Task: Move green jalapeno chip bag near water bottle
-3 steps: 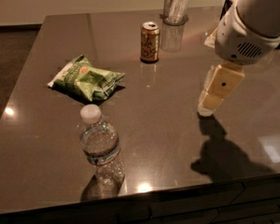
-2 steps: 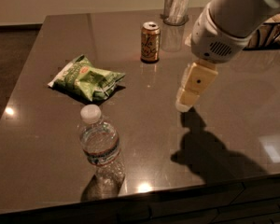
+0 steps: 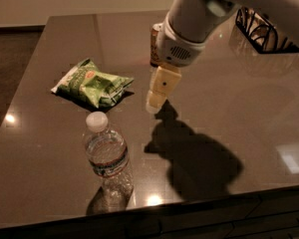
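The green jalapeno chip bag lies flat on the dark table, left of centre. The water bottle stands upright with its white cap near the table's front edge, a little in front of the bag. My gripper hangs from the white arm above the table, just to the right of the bag and apart from it. It holds nothing that I can see.
A gold-orange drink can stands behind the arm, mostly hidden by it. A black wire rack sits at the back right. The table's front edge runs along the bottom.
The arm and gripper have moved left across the table towards the chip bag. The bag and the bottle have not moved on the table.
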Robot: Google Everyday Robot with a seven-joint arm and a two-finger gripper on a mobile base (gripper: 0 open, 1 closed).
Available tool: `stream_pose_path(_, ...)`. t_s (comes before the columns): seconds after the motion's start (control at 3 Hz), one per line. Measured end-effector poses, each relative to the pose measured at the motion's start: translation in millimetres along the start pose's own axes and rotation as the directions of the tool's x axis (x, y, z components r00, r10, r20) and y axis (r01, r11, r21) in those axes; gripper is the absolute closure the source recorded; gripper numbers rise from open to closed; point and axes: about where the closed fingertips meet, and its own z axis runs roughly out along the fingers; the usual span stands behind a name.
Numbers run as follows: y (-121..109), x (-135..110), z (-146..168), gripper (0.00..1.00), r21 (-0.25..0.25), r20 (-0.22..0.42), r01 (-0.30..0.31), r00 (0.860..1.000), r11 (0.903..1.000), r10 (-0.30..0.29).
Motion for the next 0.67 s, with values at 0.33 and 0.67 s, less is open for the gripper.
stream_pose_path(0.33, -11, -29, 33, 0.0, -0.024, 0.012, 0.01, 1.0, 0.9997, -0.01)
stream_pose_path(0.67, -18, -52, 62, 0.0, -0.036, -0.001, 0.025, 1.0, 0.999, -0.025)
